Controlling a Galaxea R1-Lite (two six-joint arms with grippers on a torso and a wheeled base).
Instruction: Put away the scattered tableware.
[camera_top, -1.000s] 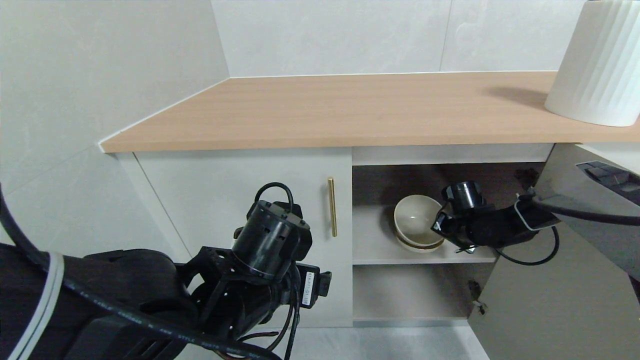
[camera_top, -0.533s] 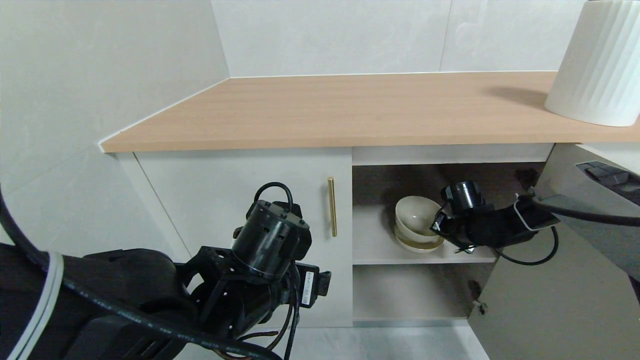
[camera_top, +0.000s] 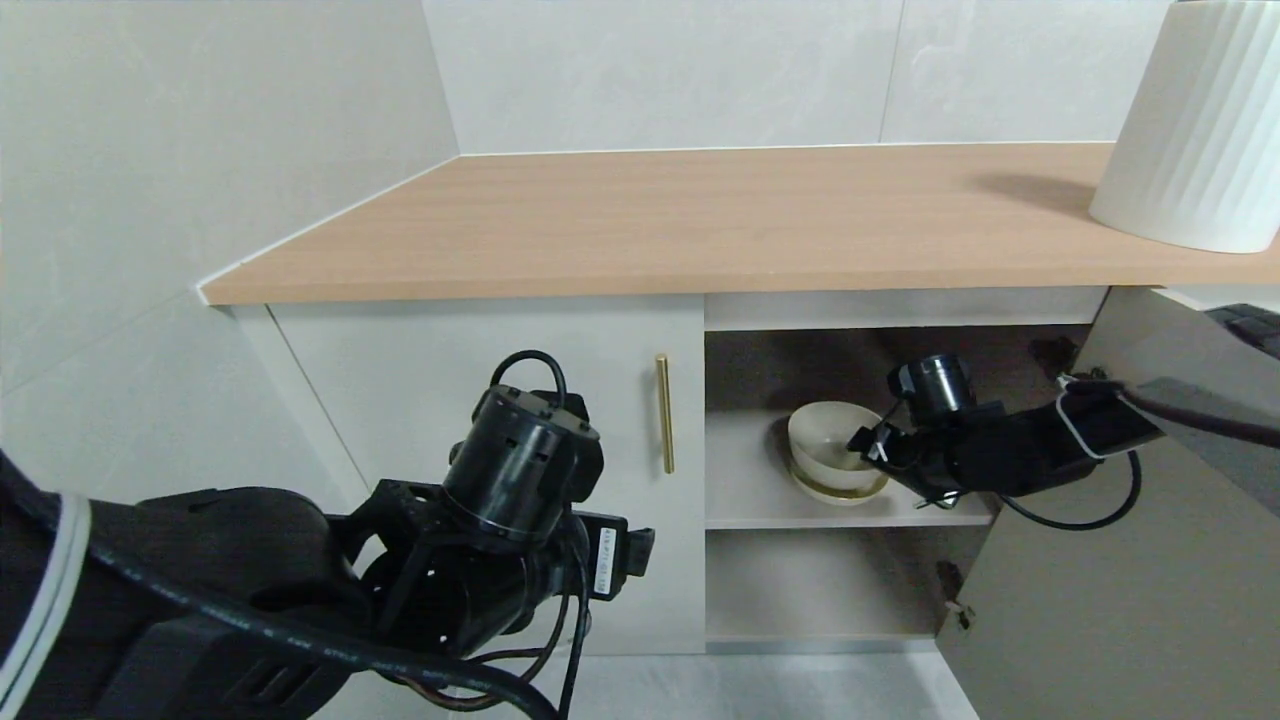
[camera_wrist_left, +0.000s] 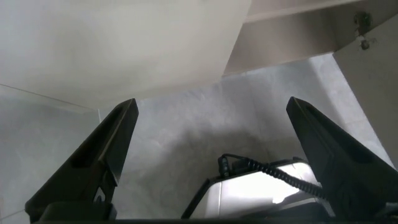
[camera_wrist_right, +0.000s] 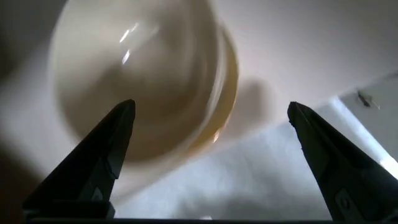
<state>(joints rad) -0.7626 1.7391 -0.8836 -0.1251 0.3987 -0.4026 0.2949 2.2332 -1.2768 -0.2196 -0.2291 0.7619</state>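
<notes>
The right tool (camera_top: 868, 447) is spread wide, grasping nothing, inside the open cupboard (camera_top: 900, 308), with the cream bowl (camera_top: 822, 440) just beside it at its 9 o'clock. That bowl sits nested in a second bowl (camera_top: 838, 491) on the upper shelf (camera_top: 745, 490). The left tool (camera_wrist_left: 211, 102), at the head view's 7 o'clock, hangs released above the floor (camera_wrist_left: 205, 140).

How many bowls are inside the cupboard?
2. A cream bowl sits nested inside a second bowl with a yellowish rim. Both are stacked on the upper shelf. Another could be hidden underneath the stack.
</notes>
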